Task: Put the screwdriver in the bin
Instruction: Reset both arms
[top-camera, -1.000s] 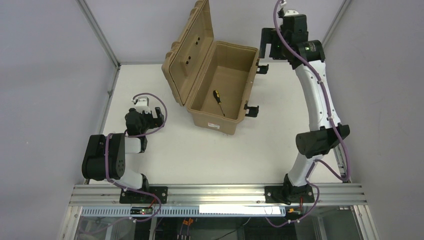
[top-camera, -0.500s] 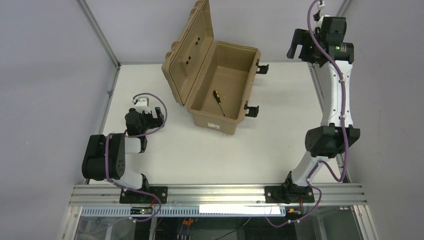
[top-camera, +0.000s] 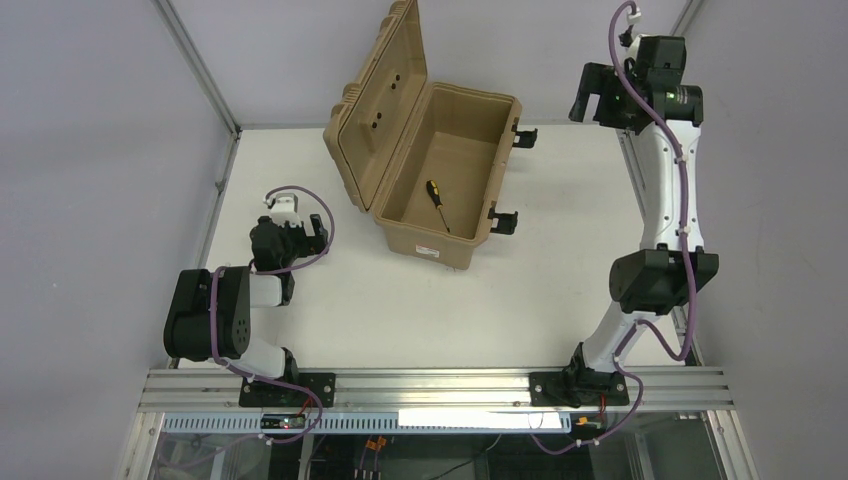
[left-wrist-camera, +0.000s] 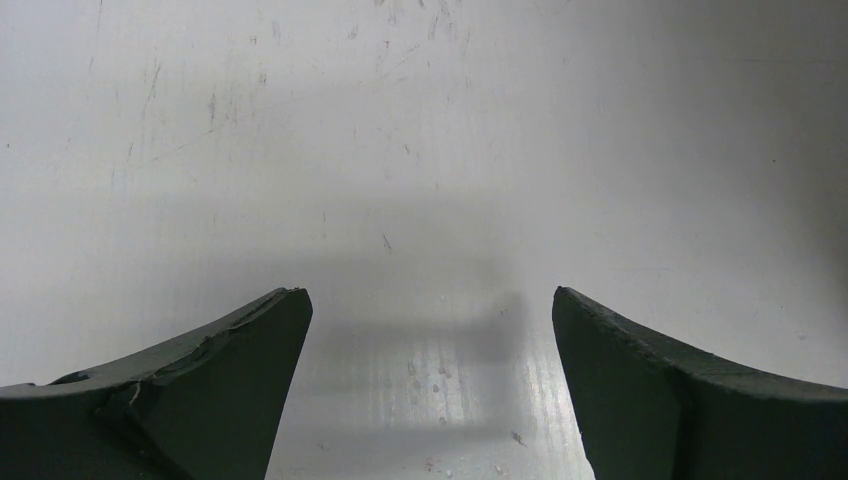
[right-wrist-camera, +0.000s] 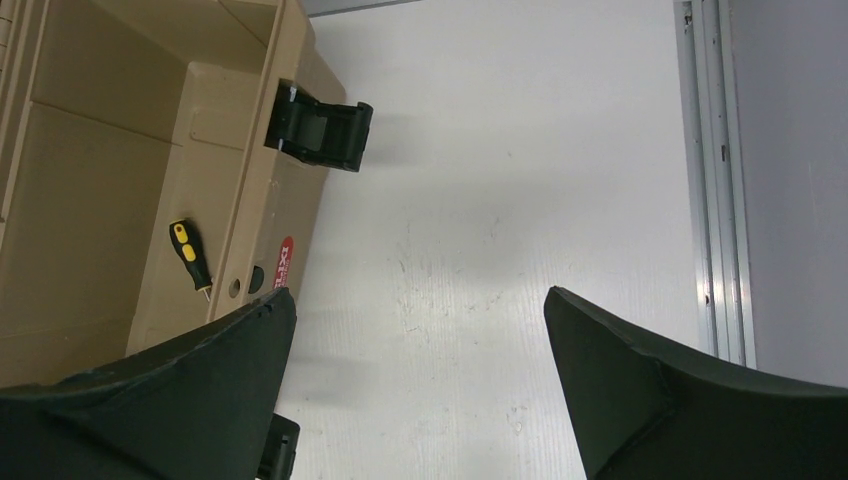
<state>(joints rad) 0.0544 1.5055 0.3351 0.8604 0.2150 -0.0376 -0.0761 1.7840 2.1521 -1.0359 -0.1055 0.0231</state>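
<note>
- Screwdriver (top-camera: 437, 205) lay inside bin (top-camera: 465, 120), centre of frame; drop step looked done.
- My right pincer (top-camera: 588, 95), upper right, gaped wide, empty.
- Next called only for retreat.

The white table (top-camera: 400, 310) has a flat matt top, scuffed with fine scratches and small specks in the wrist views. One thing stands directly on it: the tan hard-plastic bin (top-camera: 405, 238), toward the far side near the middle and turned at an angle to the table's edges. Its ribbed lid (top-camera: 380, 100) stands open on the left, and two black latches (top-camera: 505, 220) hang off its right wall. An aluminium rail (top-camera: 430, 385) runs along the near edge.
</note>
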